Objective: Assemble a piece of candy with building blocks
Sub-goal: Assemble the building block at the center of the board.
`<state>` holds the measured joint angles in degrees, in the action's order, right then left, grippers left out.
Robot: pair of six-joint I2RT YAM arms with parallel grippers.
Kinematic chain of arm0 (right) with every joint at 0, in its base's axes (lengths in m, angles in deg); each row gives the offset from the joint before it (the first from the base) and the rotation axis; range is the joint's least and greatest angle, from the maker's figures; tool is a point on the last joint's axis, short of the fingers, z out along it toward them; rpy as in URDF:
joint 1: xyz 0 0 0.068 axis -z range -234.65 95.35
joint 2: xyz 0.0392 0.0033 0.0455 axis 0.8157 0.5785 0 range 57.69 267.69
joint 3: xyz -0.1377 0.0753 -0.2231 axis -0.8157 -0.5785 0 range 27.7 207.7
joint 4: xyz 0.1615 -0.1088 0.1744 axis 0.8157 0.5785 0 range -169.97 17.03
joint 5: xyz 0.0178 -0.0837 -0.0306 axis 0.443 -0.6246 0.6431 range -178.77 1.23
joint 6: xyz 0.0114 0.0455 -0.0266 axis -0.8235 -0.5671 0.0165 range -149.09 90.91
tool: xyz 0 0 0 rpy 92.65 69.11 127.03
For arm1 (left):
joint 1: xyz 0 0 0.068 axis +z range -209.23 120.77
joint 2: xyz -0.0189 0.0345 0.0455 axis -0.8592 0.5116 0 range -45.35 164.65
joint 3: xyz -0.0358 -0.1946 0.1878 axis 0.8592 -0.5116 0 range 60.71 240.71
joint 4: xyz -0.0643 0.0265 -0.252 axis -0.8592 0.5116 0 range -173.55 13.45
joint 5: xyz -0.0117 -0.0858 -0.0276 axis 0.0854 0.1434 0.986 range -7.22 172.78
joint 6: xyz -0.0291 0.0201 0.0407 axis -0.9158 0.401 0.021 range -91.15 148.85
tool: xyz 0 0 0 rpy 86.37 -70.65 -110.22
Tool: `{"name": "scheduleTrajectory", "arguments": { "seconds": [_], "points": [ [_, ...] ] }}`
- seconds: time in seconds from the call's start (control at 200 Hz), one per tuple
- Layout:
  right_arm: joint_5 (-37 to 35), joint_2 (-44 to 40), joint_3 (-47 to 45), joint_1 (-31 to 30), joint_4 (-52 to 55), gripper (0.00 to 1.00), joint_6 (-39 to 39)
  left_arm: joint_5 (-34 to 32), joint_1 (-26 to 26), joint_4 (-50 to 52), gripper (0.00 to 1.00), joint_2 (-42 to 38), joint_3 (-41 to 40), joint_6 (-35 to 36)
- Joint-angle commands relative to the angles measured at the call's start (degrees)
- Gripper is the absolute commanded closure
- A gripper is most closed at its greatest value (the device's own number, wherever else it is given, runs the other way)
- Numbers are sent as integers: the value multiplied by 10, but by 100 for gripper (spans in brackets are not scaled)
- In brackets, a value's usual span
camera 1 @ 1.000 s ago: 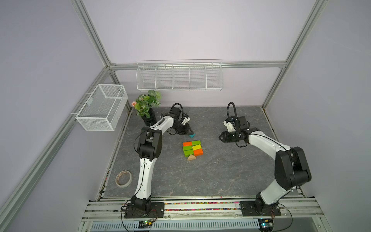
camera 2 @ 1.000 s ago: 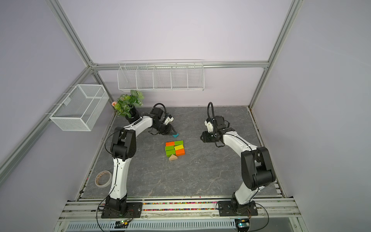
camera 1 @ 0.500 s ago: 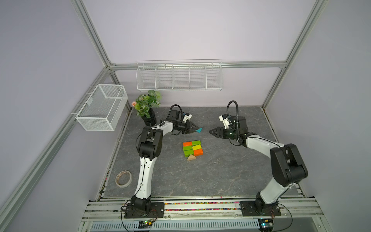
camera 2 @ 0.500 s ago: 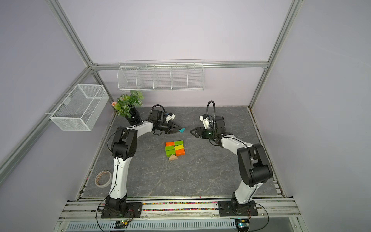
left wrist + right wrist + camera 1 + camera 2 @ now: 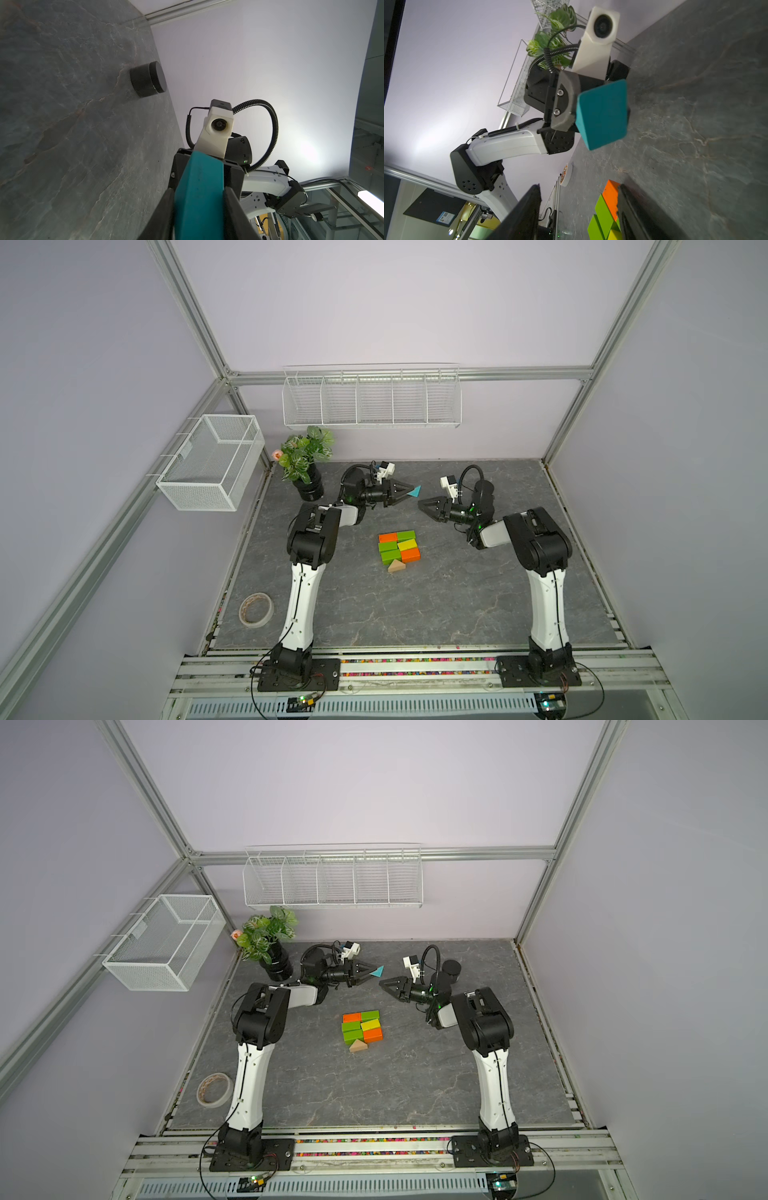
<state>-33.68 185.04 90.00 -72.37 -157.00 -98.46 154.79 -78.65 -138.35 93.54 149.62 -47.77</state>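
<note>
The left pincer (image 5: 406, 492) holds a prism (image 5: 414, 491) at its tips, apart from the facing right pincer (image 5: 422, 503). Between both, nearer the bases (image 5: 297, 672), 6 bricks (image 5: 398, 546) lie on the table (image 5: 457, 605), a wedge (image 5: 396, 566) touching them.

Enclosure with pale lilac walls (image 5: 374, 302) framed by aluminium posts (image 5: 189, 310). On the back wall, a white wire rack (image 5: 372, 396) of five compartments; on the left rail, a white mesh basket (image 5: 212, 462). The floor is a grey, stone-patterned tabletop (image 5: 415, 605) bounded at the front by an aluminium rail (image 5: 415, 668). Loose furnishings — a potted plant (image 5: 305, 456) in the back-left corner, a tape roll (image 5: 256, 609) lying flat near the left edge, a black round jar (image 5: 451, 969) towards the back right. Lighting is soft and even; the left wrist view shows a strip lamp (image 5: 369, 200) beyond the enclosure.
</note>
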Motion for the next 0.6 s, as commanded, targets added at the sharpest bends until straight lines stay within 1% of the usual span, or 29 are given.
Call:
{"name": "scheduleTrajectory", "arguments": {
  "seconds": [0.0,0.175,0.245,0.39,0.5,0.595],
  "points": [
    [8,2,15,4,-40,38,-14,22,3,-88,100,15,-1,-100],
    [13,39,66,9,-47,38,-30,26,3,-86,100,5,-11,-96],
    [16,48,86,8,-26,39,-16,27,3,-88,100,3,-17,-97],
    [30,40,105,9,68,39,50,28,3,-92,100,-9,-34,-96],
    [25,18,101,12,169,39,136,28,3,-93,100,-21,-48,-93],
    [20,8,99,10,200,39,164,27,3,-78,100,-25,-54,-81]
  ]
}}
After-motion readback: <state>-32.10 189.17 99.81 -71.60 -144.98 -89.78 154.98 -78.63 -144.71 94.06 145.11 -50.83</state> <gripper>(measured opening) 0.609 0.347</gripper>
